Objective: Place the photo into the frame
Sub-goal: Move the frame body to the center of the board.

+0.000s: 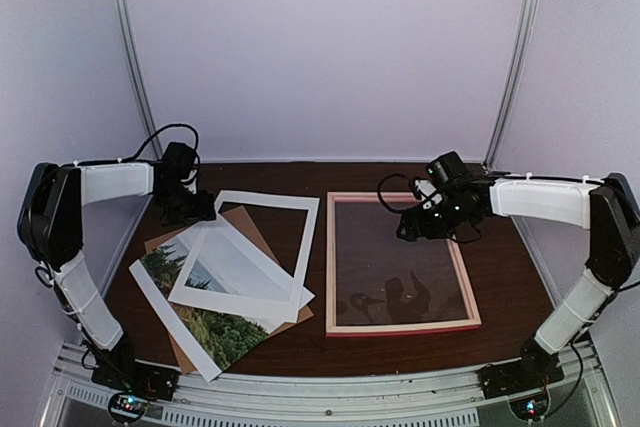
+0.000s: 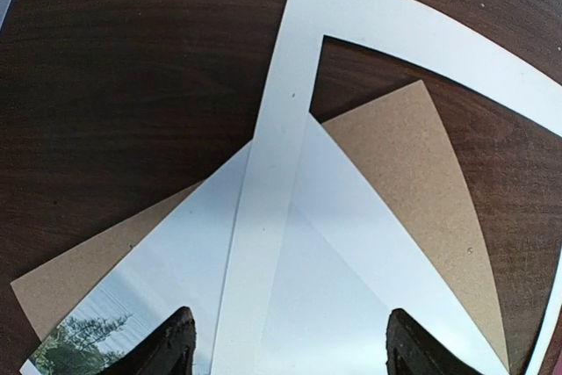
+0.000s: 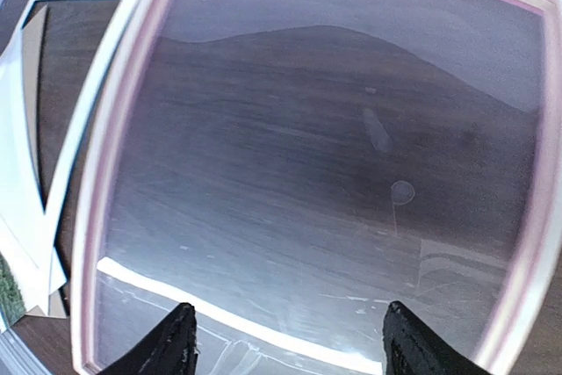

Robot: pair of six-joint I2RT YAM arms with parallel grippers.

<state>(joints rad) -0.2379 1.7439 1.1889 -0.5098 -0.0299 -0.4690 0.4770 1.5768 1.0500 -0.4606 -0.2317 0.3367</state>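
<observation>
The photo [image 1: 215, 332], a print of green trees and pale sky with a white border, lies slanted at the near left, partly under a white mat [image 1: 205, 262]. The frame [image 1: 331, 267], pink-edged with glass showing the dark table, lies flat right of centre. My left gripper [image 1: 190, 209] hovers open at the far end of the paper pile; in the left wrist view its fingertips [image 2: 177, 340] straddle the mat [image 2: 263, 217], with the photo [image 2: 97, 331] at lower left. My right gripper [image 1: 415, 227] hangs open over the frame's far part, and its wrist view looks down on the glass inside the frame [image 3: 101, 182].
The white mat [image 1: 300, 209] and a brown backing board [image 1: 243, 220] lie overlapped with the photo at the left. The board [image 2: 413, 173] shows under the mat. Purple walls close in the dark wood table [image 1: 500, 277] on three sides.
</observation>
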